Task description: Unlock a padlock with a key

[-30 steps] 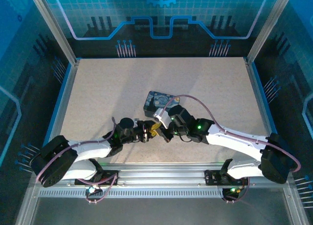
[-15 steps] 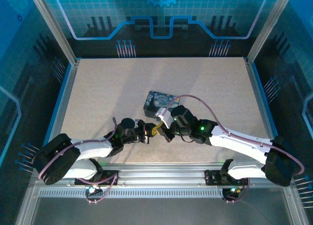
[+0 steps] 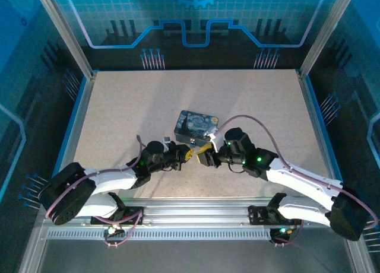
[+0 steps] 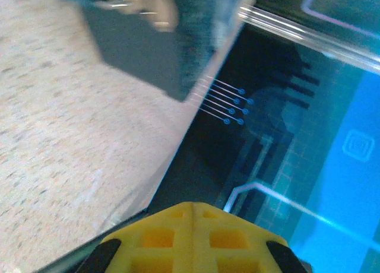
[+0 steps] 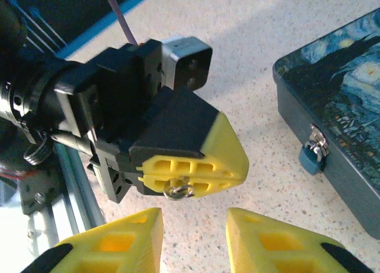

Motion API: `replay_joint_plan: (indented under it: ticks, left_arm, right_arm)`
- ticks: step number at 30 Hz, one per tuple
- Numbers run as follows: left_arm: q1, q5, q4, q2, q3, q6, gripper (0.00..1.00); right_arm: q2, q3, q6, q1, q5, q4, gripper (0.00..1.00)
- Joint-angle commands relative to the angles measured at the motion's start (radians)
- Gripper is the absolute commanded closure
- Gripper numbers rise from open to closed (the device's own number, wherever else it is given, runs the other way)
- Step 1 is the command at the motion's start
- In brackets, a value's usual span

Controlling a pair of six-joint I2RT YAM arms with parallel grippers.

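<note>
Above tabletop (image 5: 267, 77), left pincer (image 5: 193, 175) hides most of key (image 5: 180, 191).

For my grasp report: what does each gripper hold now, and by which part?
The left gripper pinches the key between shut jaws, its ring end sticking out; the gripped part is hidden. The right gripper is open and empty.

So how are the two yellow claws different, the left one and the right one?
The left gripper is squeezed shut, while the right gripper stands open with a gap between its fingers. The left gripper pinches the key, whose little ring pokes out at the tips; the right gripper holds nothing. What they share: both have yellow fingertips, and they face each other tip to tip beside the tin.
</note>
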Motion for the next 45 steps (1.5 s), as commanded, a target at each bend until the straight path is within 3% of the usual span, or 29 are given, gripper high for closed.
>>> replay_joint_plan:
  ticks: [1,6,11,21,40,45]
  left_arm:
    - [-0.022,-0.098,-0.042,-0.110,0.063,0.332,1.00]
    - [-0.061,-0.157,-0.064,-0.200,0.096,0.580,1.00]
    - [-0.093,-0.160,-0.037,-0.212,0.133,0.718,1.00]
    - [-0.135,-0.190,-0.033,-0.180,0.176,0.770,1.00]
    - [-0.140,-0.227,-0.029,-0.179,0.169,0.754,1.00]
    - [-0.140,-0.224,-0.032,-0.178,0.169,0.756,1.00]
  right_arm:
    - [-0.074,-0.086,0.199,-0.070,-0.158,0.228,0.55]
    - [-0.129,-0.191,0.380,-0.115,-0.185,0.465,0.43]
    - [-0.123,-0.232,0.488,-0.115,-0.206,0.647,0.33]
    - [-0.079,-0.226,0.520,-0.066,-0.173,0.720,0.31]
    - [0.016,-0.199,0.550,-0.016,-0.161,0.766,0.65]
    - [0.035,-0.186,0.550,-0.010,-0.167,0.766,0.79]
